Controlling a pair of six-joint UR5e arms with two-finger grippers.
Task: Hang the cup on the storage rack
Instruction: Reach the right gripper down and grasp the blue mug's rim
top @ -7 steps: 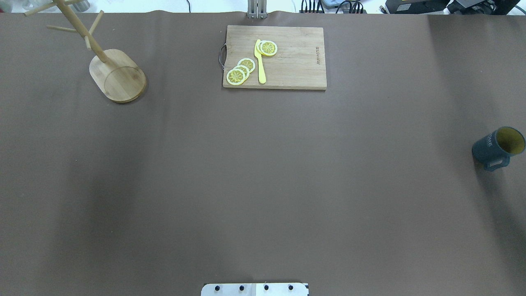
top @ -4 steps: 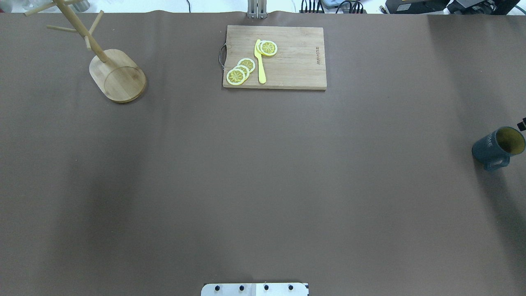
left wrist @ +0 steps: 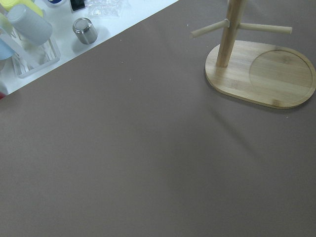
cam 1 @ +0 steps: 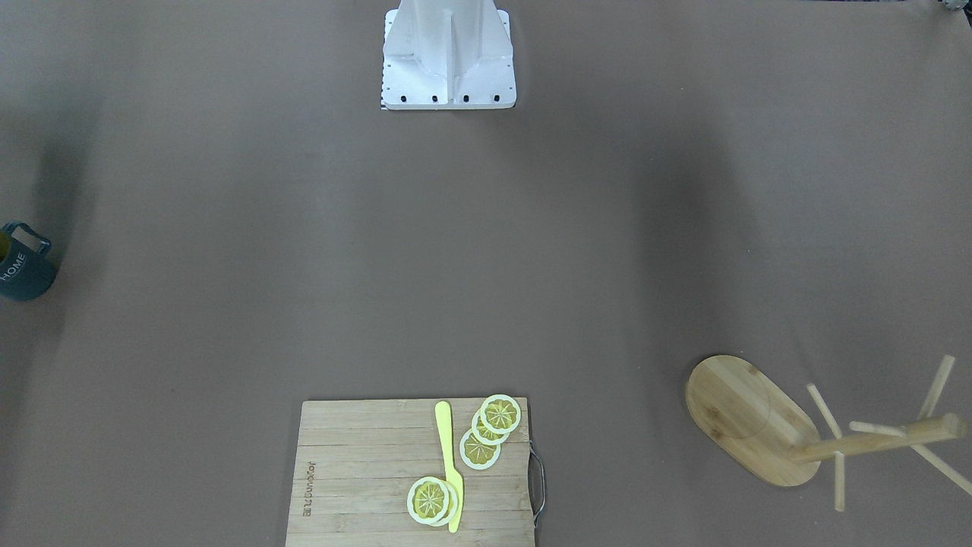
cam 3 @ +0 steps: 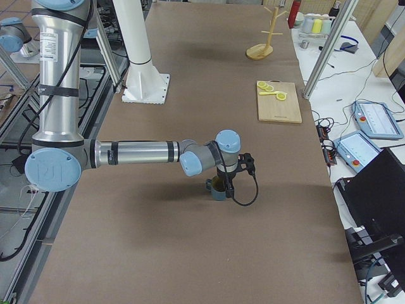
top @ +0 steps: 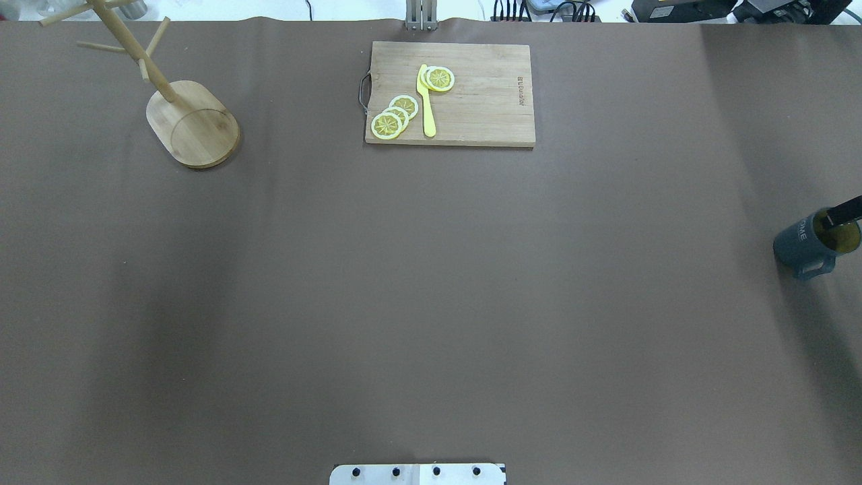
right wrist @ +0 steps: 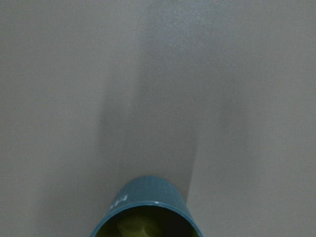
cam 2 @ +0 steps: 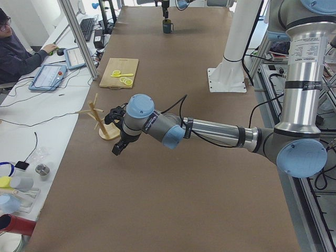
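The dark teal cup (top: 803, 244) with a yellow inside stands upright at the table's far right edge; it also shows in the front view (cam 1: 23, 267) and low in the right wrist view (right wrist: 148, 207). One dark finger (top: 846, 213) of my right gripper (cam 3: 226, 182) reaches over the cup's mouth; the other finger is out of view, so I cannot tell whether the gripper is open. The bamboo storage rack (top: 194, 125) stands at the far left. My left gripper (cam 2: 118, 146) hovers near the rack (cam 2: 105, 125), and I cannot tell its state.
A wooden cutting board (top: 450, 94) with lemon slices (top: 394, 116) and a yellow knife (top: 427, 101) lies at the middle far edge. The robot's white base (cam 1: 448, 53) is at the near edge. Containers (left wrist: 29, 29) sit beyond the table's left end.
A dark finger of the right gripper has come in from the right edge and now lies over the cup's mouth. The cup and the rack have not moved.
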